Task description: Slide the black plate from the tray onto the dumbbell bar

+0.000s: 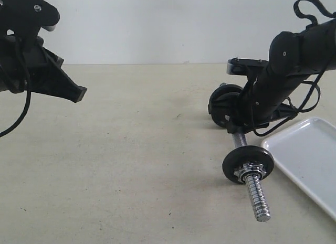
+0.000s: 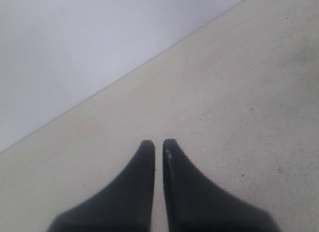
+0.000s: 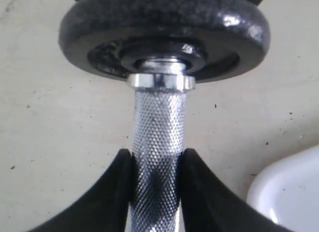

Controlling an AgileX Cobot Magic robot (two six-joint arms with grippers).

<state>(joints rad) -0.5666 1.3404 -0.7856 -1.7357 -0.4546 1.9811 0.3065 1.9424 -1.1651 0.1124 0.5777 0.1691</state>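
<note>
The dumbbell bar lies on the table, its threaded near end pointing toward the front. A small black disc with a chrome nut sits on that end. My right gripper is shut on the cross-hatched shaft, just below a black disc with a chrome collar. At the far end, black discs show partly behind the right arm; I cannot tell whether one is the black plate. The visible part of the white tray holds nothing. My left gripper hangs shut and empty at the far left.
The tray's corner lies close beside the bar and the right fingers. A pale wall closes the back of the beige table. The left fingertips hover over bare tabletop.
</note>
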